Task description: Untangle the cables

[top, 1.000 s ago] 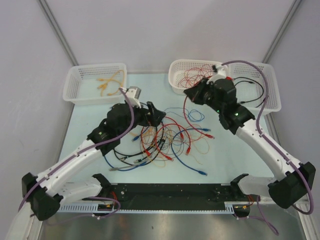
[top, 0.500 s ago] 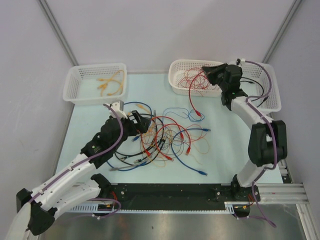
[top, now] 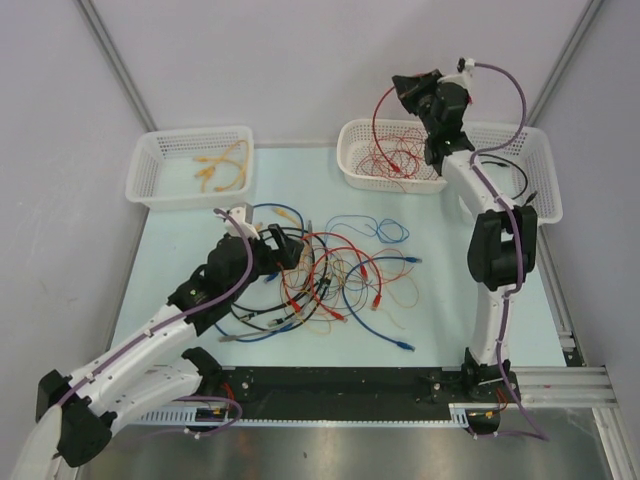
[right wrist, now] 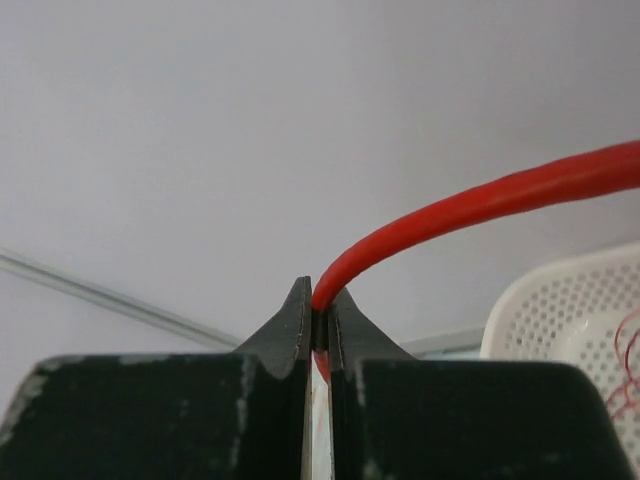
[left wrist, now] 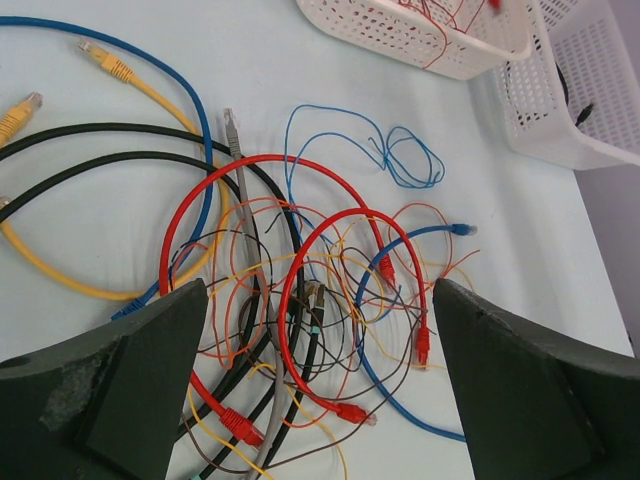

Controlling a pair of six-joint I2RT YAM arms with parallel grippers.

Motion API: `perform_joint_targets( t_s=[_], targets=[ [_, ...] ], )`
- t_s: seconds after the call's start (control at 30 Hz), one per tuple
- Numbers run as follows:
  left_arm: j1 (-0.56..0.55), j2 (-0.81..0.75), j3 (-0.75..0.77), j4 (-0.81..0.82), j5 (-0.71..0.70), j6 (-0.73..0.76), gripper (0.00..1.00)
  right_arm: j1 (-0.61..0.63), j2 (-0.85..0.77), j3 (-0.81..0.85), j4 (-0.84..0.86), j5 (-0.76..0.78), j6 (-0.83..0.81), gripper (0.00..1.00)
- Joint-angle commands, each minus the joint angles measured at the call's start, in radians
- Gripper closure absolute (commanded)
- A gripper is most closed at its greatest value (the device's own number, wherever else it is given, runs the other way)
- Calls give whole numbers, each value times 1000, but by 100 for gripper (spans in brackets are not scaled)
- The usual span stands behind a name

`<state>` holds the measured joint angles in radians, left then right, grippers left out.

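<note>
The cables (top: 330, 275) lie in a tangle on the pale table: red, blue, black, yellow, grey and thin orange and brown wires (left wrist: 300, 300). My left gripper (top: 285, 245) hovers over the tangle's left side. It is open, its fingers (left wrist: 130, 390) wide apart with nothing between them. My right gripper (top: 405, 88) is raised high above the middle basket (top: 345, 160). It is shut on a red cable (right wrist: 480, 205), which arcs from the fingertips down (top: 376, 118) into that basket.
A white basket (top: 185, 195) at the back left holds yellow and orange cables. The middle basket holds thin red wires. A third basket (top: 545, 200) at the back right holds a black cable. Grey walls stand close behind.
My right arm swung back, bringing the red cable above the middle basket. The left arm drew back a little to the left, still open.
</note>
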<state>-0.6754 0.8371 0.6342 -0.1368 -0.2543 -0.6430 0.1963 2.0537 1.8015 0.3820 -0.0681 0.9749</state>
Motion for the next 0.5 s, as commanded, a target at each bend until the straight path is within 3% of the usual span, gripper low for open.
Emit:
perform_joint_targets(
  t_s=[0.0, 0.17, 0.47],
  targets=[
    [7, 19, -14, 60, 36, 19, 1, 43, 77, 246, -164, 140, -347, 100],
    [8, 37, -19, 57, 41, 28, 1, 58, 196, 422, -271, 234, -496, 100],
    [10, 68, -16, 65, 39, 52, 0, 61, 310, 447, -278, 298, -575, 100]
  ],
)
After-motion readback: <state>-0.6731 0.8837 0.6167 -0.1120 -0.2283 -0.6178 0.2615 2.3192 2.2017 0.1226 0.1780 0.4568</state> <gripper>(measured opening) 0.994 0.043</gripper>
